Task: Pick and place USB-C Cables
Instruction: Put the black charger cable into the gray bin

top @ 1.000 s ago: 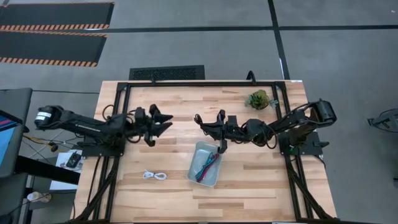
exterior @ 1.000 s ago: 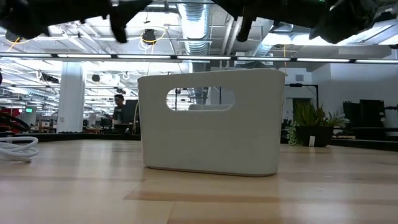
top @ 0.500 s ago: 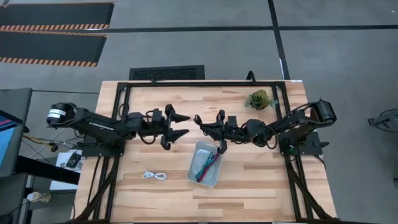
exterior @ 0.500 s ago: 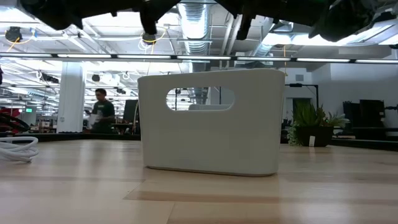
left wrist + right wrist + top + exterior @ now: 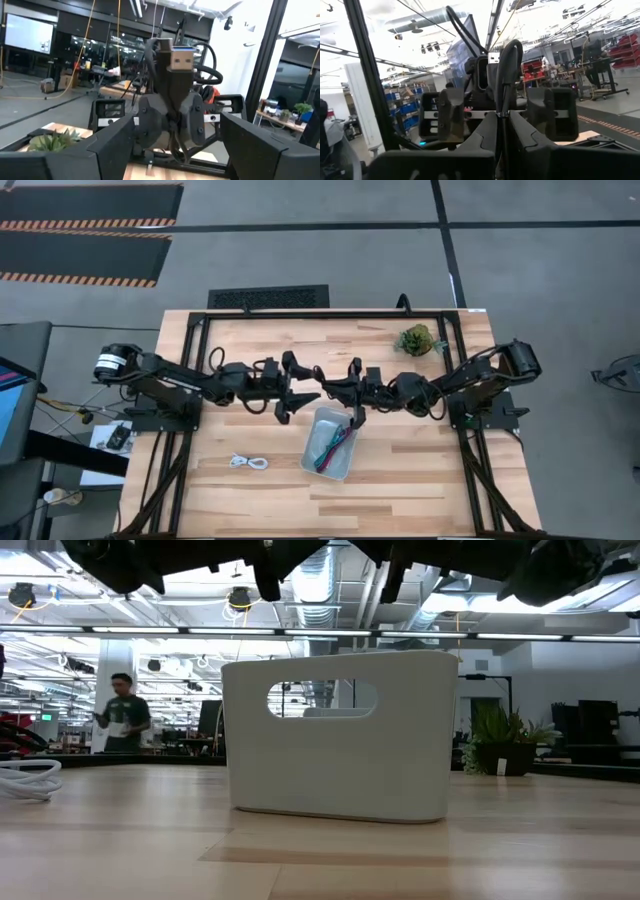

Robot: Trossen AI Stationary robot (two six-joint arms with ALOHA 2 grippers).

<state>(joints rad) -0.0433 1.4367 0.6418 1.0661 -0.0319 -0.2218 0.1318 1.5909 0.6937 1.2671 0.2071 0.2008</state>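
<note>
- My left gripper (image 5: 297, 387) hangs above the table's middle, just beside the near corner of the tray (image 5: 318, 425), its fingers spread wide and empty.
- My right gripper (image 5: 340, 383) hangs over the tray's far end, facing my left one at close range. Its fingers are shut on the black cable. A dark strand (image 5: 357, 416) hangs from under it toward the tray's rim; I cannot tell what it is.
- Cables in the tray: magenta-red cable (image 5: 341, 440) and teal-blue cable (image 5: 327, 453) lie together along the tray's length. I judge these two as placed.
- Outstanding item: the white cable (image 5: 250, 463) lies loosely coiled on the bare wood, well apart from the tray, toward the front edge on my left side. The low view shows it (image 5: 25, 780) flat on the table top at the far left.
- Deciding relation: the white cable lies forward of my left gripper and back toward my left arm's side. Its long axis runs roughly parallel to the front edge. My left gripper is clearly the nearer one, and the tray stands between my right gripper and the cable.
- Clearance: open wood surrounds the coil, with room to the front edge. The plant (image 5: 414, 339) stands far off at the rear right corner.
- Risk noted: the two grippers are close together, so I judge my left one should draw away from the right before descending.
</note>
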